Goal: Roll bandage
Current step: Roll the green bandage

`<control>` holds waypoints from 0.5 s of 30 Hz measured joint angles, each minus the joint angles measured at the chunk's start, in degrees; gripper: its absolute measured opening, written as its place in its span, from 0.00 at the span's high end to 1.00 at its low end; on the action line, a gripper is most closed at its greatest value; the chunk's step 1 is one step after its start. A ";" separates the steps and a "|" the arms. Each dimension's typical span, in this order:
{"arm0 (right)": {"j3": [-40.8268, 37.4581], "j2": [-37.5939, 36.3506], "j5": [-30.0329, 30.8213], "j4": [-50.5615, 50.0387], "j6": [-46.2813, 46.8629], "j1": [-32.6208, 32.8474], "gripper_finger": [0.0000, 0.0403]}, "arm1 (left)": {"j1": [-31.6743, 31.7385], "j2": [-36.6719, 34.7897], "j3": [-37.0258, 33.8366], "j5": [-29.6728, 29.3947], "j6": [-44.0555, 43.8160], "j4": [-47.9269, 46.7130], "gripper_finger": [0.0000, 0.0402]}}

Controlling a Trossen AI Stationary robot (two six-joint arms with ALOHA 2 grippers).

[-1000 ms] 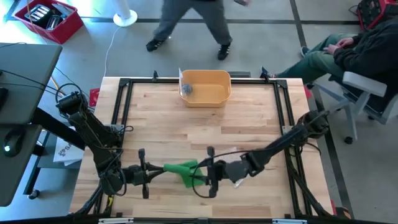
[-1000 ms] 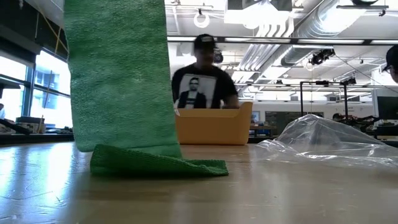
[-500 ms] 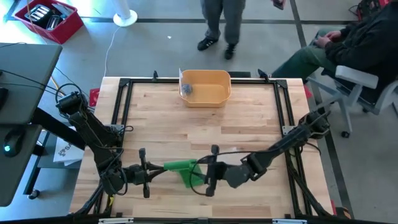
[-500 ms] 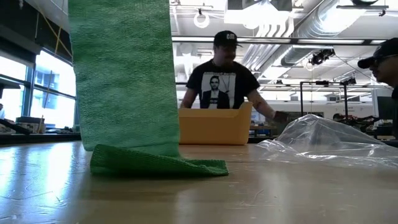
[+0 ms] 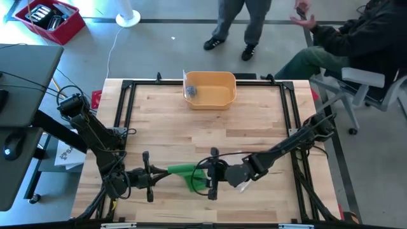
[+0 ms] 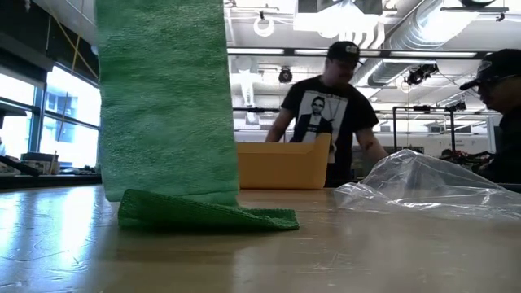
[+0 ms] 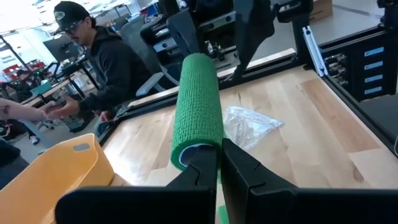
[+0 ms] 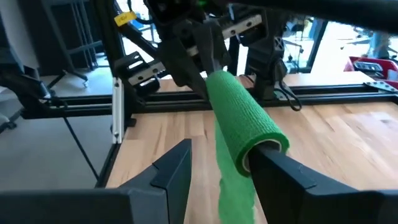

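Two claws meet at the green bandage (image 5: 185, 170): left claw (image 5: 160, 176) pinching its end, right claw (image 5: 205, 174) part open.

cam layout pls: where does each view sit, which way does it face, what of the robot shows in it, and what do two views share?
High: above the table, straight down; both arms, left gripper, right gripper, tub.
Low: table height, looking level across; no arm visible, hanging bandage, plastic bag, two people behind.
Left wrist: looks past its own shut fingers along the roll toward the right arm.
Right wrist: looks past its own open fingers toward the left arm.
Shared: the bandage shows in all four.
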 joint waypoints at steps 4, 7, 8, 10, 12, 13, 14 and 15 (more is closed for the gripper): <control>-0.02 0.20 -0.22 1.49 -1.10 -0.06 0.62 | 0.45 -0.02 0.00 2.09 -0.37 0.01 1.00; -0.02 0.20 -1.35 1.23 -1.14 -0.95 0.65 | 1.22 -0.02 -0.01 6.13 -0.40 0.33 1.00; -0.02 0.42 -2.59 0.99 -1.12 -1.47 0.68 | 1.46 -0.02 -0.02 6.64 -0.58 0.58 1.00; -0.02 0.95 -3.63 0.95 -0.99 -2.16 0.76 | 1.78 -0.02 -0.09 7.02 -1.41 0.70 0.99; -0.06 1.38 -3.44 0.53 -0.88 -2.44 0.87 | 1.96 -0.02 -0.15 6.32 -2.90 0.86 0.96; -0.09 1.41 -3.61 0.12 -1.18 -2.43 0.92 | 1.96 -0.24 -0.18 5.33 -3.36 0.62 0.94; -0.09 1.42 -3.31 -0.10 -1.88 -2.37 0.96 | 1.91 -0.75 -0.22 4.57 -4.16 0.07 0.91; -0.09 1.42 -2.27 0.02 -2.97 -1.99 0.97 | 1.83 -1.53 -0.20 4.24 -5.61 -0.72 0.89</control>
